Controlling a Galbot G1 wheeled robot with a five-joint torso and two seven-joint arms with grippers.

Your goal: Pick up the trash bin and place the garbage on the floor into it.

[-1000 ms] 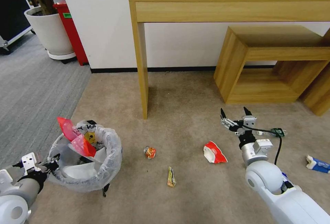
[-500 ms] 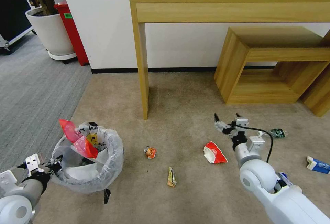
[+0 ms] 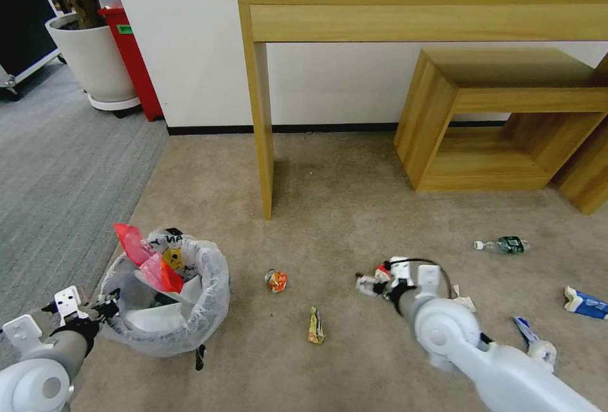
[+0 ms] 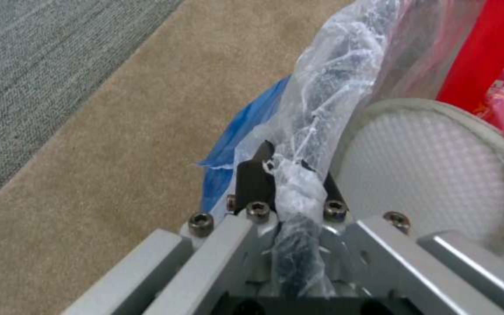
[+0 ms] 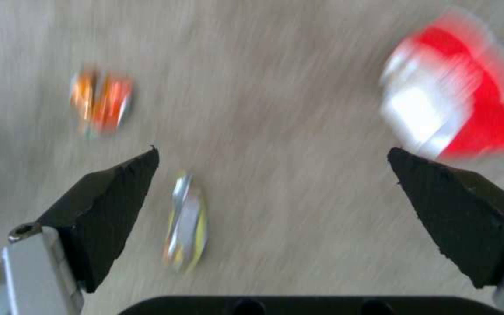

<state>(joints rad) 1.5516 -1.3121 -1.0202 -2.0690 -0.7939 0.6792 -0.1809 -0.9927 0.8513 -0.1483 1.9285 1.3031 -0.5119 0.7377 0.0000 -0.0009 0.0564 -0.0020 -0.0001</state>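
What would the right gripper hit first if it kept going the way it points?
Probably bare floor. The open right gripper points down at carpet, with a yellow wrapper by one finger and a red-white wrapper by the other. Depth is unclear.

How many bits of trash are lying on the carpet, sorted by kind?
Wrappers: 3, namely orange wrapper, yellow wrapper, red-and-white wrapper
Bottle: 1
Blue-and-white carton: 1
White paper scrap: 1
Blue-and-white piece, kind unclear: 1
Total: 7
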